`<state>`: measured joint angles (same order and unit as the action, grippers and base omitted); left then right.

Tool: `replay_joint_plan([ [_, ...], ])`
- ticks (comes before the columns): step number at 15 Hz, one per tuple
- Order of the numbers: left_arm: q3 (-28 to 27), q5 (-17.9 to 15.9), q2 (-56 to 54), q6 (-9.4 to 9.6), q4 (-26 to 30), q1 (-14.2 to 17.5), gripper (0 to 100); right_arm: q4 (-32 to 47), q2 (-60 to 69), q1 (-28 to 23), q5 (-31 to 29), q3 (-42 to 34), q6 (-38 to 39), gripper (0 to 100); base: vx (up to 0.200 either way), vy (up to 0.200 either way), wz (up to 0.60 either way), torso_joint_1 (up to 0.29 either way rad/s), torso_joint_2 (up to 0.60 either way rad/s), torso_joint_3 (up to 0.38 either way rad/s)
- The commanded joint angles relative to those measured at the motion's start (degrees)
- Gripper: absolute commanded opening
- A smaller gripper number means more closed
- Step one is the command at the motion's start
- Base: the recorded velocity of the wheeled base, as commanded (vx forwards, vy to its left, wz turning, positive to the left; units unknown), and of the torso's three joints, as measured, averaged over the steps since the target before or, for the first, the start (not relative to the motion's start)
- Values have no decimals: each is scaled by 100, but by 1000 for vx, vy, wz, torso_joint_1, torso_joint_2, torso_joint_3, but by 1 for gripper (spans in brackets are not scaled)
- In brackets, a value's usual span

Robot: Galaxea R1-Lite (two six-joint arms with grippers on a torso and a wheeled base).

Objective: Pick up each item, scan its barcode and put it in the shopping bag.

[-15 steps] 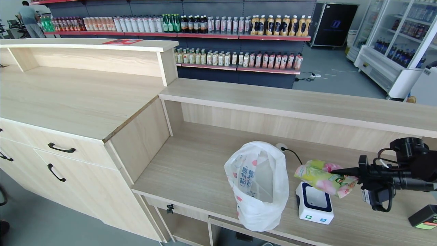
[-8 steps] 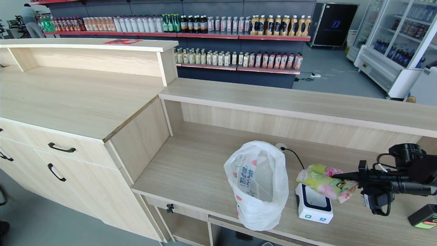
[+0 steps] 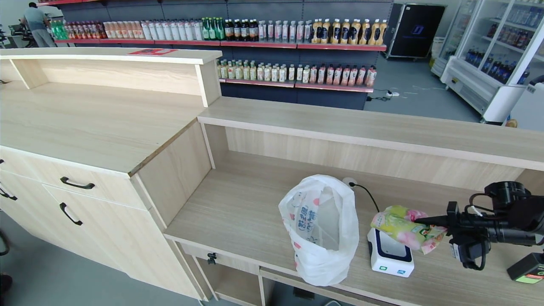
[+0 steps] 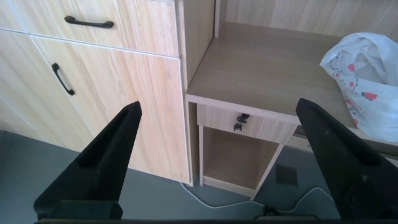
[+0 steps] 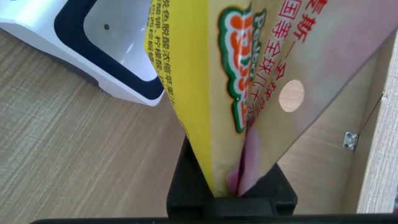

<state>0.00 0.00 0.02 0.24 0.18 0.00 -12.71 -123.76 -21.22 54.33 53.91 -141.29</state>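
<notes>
My right gripper (image 3: 427, 222) is shut on the end of a yellow and pink snack packet (image 3: 403, 231), holding it just above the white and navy barcode scanner (image 3: 389, 255) on the lower counter. In the right wrist view the snack packet (image 5: 261, 87) runs out from the gripper, with the barcode scanner (image 5: 93, 43) close beneath it. The white plastic shopping bag (image 3: 323, 229) stands open to the left of the scanner. My left gripper (image 4: 217, 155) is open, low beside the counter's front, with the shopping bag (image 4: 367, 74) off to one side.
A black cable (image 3: 365, 191) runs from a wall socket to the scanner. A black and green device (image 3: 529, 268) lies at the counter's right edge. A raised wooden ledge (image 3: 365, 127) backs the counter and a taller cabinet with drawers (image 3: 85, 127) stands on the left.
My right gripper has lowered the snack packet a little toward the scanner and drawn it slightly right. The bag and scanner have not moved.
</notes>
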Motion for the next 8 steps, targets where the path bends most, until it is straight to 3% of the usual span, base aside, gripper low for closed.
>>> replay_joint_plan([
  [1,0,0,-2,2,-1,0,100,-3,-25,4,-2,23,-4,0,0,0,0,0,0,0],
  [8,0,0,-2,2,-1,0,100,-117,-69,75,-2,50,-4,0,0,0,0,0,0,0],
])
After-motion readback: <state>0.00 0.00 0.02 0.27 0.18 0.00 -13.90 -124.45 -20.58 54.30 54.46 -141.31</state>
